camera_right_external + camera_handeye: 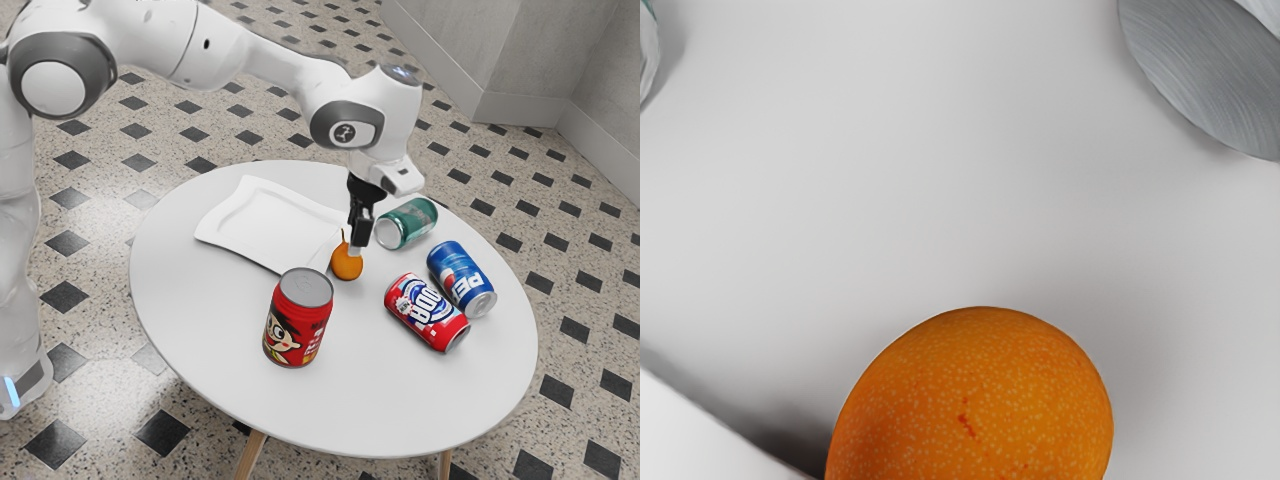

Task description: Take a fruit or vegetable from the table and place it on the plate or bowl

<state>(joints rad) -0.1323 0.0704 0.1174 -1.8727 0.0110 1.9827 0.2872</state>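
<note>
One orange under the pincer: you are at the pick-up step.

You have the pincer (pixel 358 240) hanging low over the orange (pixel 347 262), which sits on the tabletop (pixel 200 290) directly beneath it. From these views you cannot tell whether the pincer is released or clenched. The white plate (pixel 250 215) lies just beside the pincer on the arm's side, its edge close to the fruit. A green can (pixel 405 222) lies on its side just beyond the pincer, opposite the plate. Judging by this, nothing is delivered yet. Your next move calls for a centred, secure hold on the round fruit, a lift clear of the rim, then a short carry toward the plate without nudging the can.
</note>
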